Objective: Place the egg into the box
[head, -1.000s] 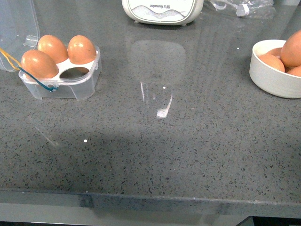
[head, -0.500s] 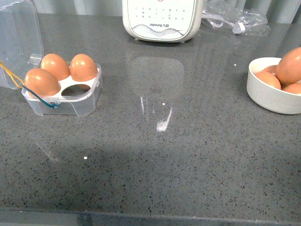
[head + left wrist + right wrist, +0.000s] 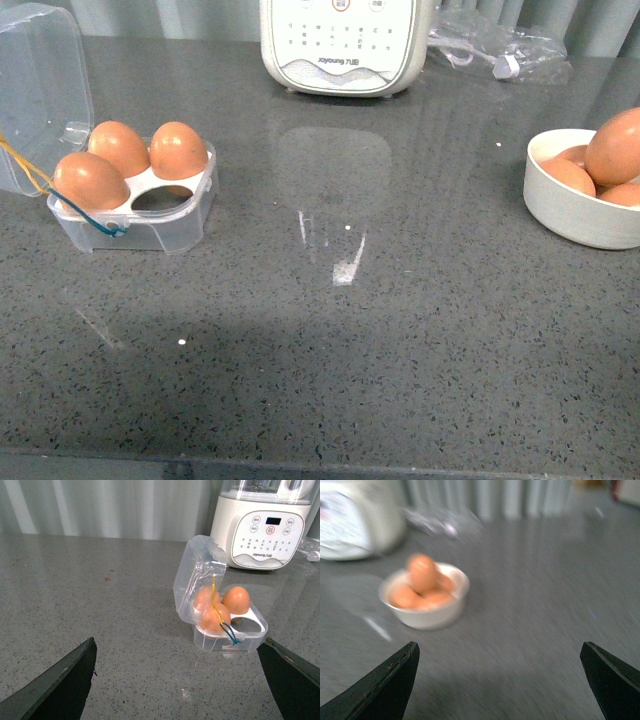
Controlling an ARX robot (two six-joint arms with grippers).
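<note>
Plainly the right gripper [image 3: 498, 647] is the nearer one: jaws wide and empty, it faces the egg [image 3: 422, 572] lying topmost in the white bowl [image 3: 430, 619]. The left gripper [image 3: 177, 642], likewise spread empty, faces the box [image 3: 225, 642], one pocket free.

The grey speckled counter [image 3: 400, 350] carries the box [image 3: 150, 232], a white bowl [image 3: 575, 215] and an appliance [image 3: 345, 45].

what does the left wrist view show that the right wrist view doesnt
Only left wrist: the open box with three eggs and one empty hole, ahead of the open left pincer. Only right wrist, blurred: the white bowl of brown eggs, ahead of the open right pincer. Both: the white appliance and grey countertop.
</note>
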